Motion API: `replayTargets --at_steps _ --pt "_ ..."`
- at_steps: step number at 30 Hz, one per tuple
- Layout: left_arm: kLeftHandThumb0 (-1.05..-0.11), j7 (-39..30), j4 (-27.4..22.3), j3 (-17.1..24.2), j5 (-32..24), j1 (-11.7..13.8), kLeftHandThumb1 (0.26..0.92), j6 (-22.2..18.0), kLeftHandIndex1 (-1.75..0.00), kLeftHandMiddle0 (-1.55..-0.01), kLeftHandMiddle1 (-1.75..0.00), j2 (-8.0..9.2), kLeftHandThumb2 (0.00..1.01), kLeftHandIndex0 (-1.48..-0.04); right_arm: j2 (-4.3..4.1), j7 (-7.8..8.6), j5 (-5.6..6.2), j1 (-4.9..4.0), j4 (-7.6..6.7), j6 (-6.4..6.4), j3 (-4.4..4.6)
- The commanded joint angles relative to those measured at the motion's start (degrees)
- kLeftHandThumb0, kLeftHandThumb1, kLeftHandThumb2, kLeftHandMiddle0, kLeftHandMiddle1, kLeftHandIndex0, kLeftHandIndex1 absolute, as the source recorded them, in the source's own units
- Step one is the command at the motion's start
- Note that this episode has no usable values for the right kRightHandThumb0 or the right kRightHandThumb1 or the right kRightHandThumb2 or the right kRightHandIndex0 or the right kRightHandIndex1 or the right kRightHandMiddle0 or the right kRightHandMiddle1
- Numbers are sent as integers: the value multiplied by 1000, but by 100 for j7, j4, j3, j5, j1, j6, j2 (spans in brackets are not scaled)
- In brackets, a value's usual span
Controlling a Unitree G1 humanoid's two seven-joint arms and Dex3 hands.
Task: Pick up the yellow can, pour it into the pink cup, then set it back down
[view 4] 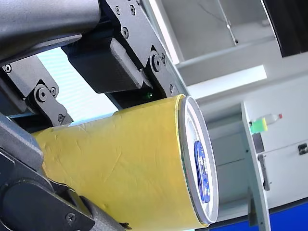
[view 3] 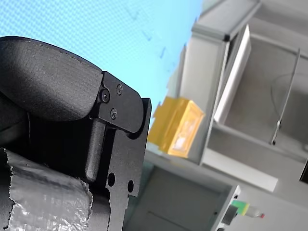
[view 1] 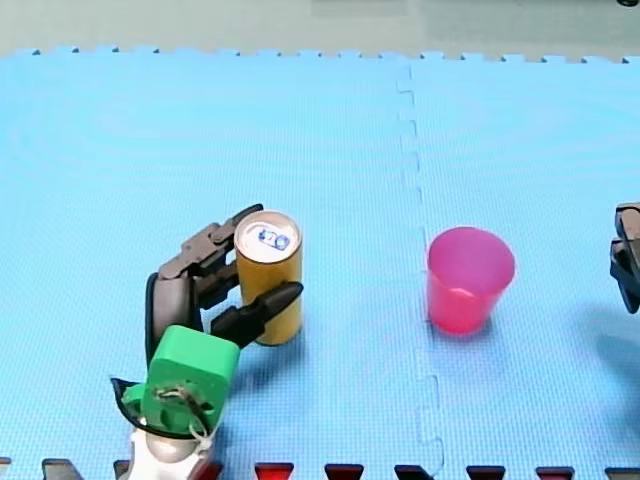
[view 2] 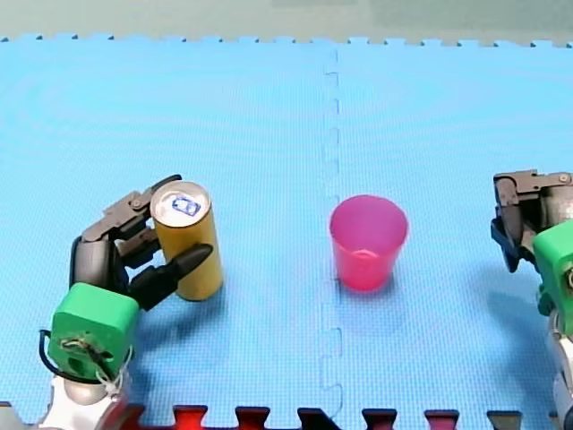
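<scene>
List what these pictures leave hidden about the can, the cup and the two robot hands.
Yellow can: side toward the left robot hand, head views, covered by its fingers; top opened or not, too small to tell.
Pink cup: near inner wall, head views, hidden by its own rim.
Right robot hand: first head view, cut by the right edge.

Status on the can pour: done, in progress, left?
Done: the left hand is closed around the yellow can. In hand: the can is upright, apparently on the mat, already lifted, poured into the pink cup standing upright to its right and set back down. Left: let go of the can and draw the hand back. The right hand holds nothing, at the mat's right edge.
</scene>
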Motion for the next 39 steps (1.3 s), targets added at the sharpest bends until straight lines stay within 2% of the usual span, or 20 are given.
replayTargets --at_steps 1,2,5,7,10,12,16,19,26,39 --pt "-560 158 56 -72 145 38 739 148 1 -862 0 70 0 -764 -45 4 -6 -19 14 -28 8" --pt "-603 271 52 -118 226 23 734 185 0 -806 0 94 0 -712 -47 4 -10 -23 20 -29 11" --pt "-886 357 48 -245 399 -1 739 340 0 -436 1 160 5 -359 -43 -10 -20 -32 32 -31 16" --pt "-969 166 54 -210 312 -11 755 430 0 -321 0 150 9 -255 -39 -11 -20 -37 39 -32 14" --pt "-1020 -208 44 -95 82 -26 771 515 0 -282 0 119 10 -227 -38 -3 -17 -44 50 -34 11" --pt "-1039 -531 29 12 -118 -30 785 550 0 -267 0 91 14 -222 -38 4 -12 -50 57 -34 7" --pt "-1048 -1272 -5 269 -580 -30 868 641 0 -258 0 34 43 -215 -31 18 2 -55 71 -39 -4" --pt "-1048 -1824 -60 470 -936 -42 900 725 -1 -258 0 4 46 -216 -28 16 5 -59 80 -42 -8" --pt "-1048 -2438 -155 702 -1296 -52 911 889 0 -253 0 -33 36 -211 -27 -23 -22 -76 101 -50 4" --pt "-1048 -3769 -357 1137 -1967 -35 921 1074 -4 -272 -10 94 66 -215 -20 -22 -21 -115 141 -39 1"
